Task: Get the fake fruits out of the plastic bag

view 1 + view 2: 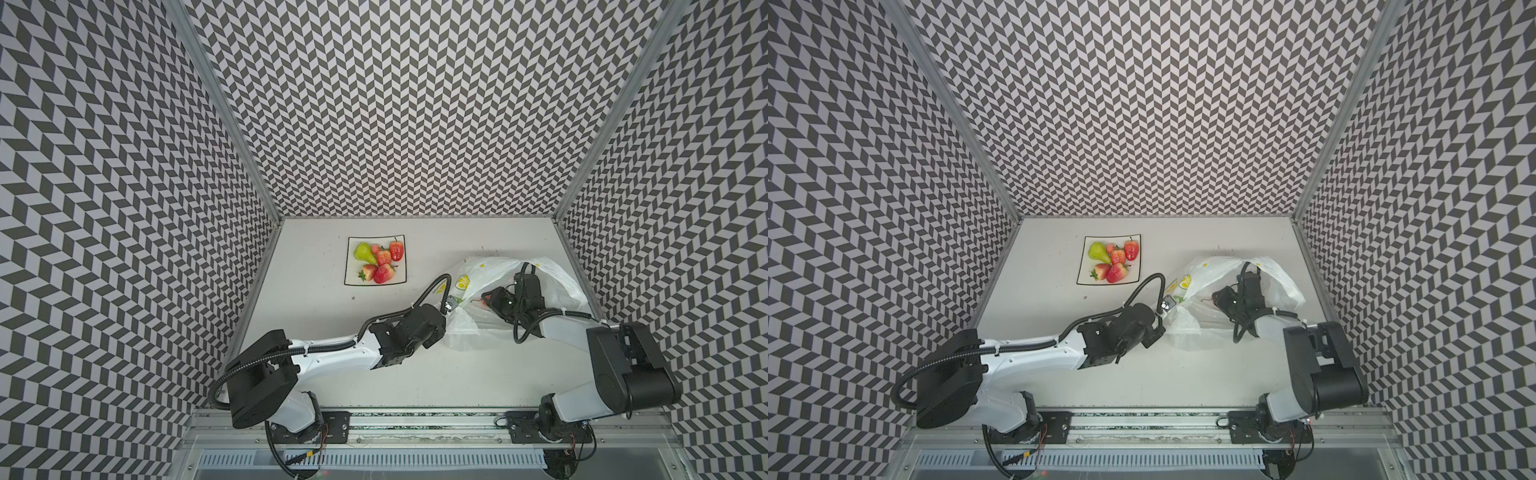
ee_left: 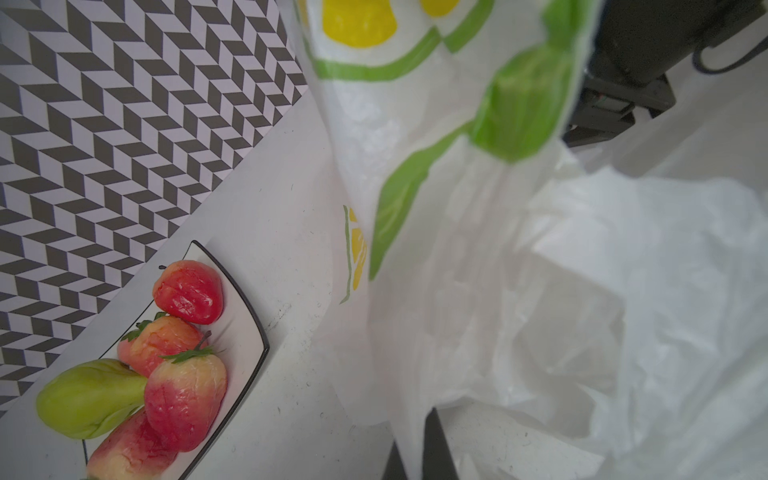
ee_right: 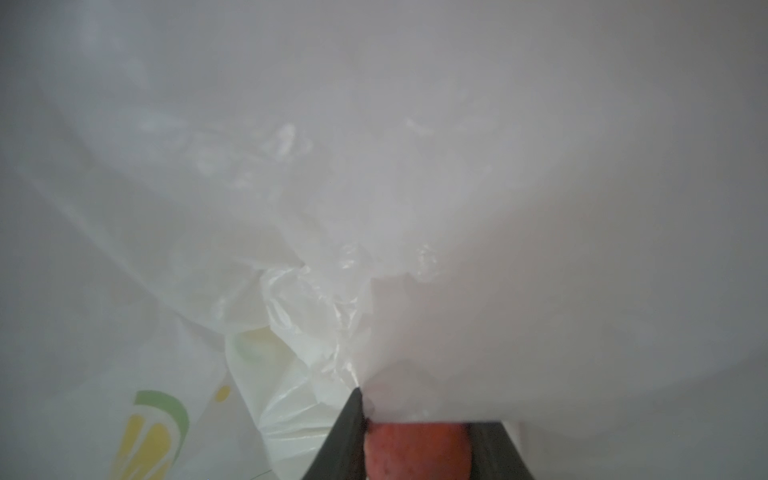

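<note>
Plastic bag (image 1: 498, 270), thin, crinkled, translucent: rim pinched in left gripper (image 1: 449, 306); red fruit (image 3: 417, 451) clamped by right gripper (image 1: 487, 300).

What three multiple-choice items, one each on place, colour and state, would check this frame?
1. In both top views, the plate lies: A) left of the plastic bag B) right of it C) under it.
2. The pear is: A) red B) yellow-green C) purple.
3. The right tool is: A) open and empty B) gripping the plate C) closed on a red fruit.
A, it sits apart, left of the bag; B, green skin beside red strawberries; C, the right wrist view shows the fruit between its fingers.
</note>
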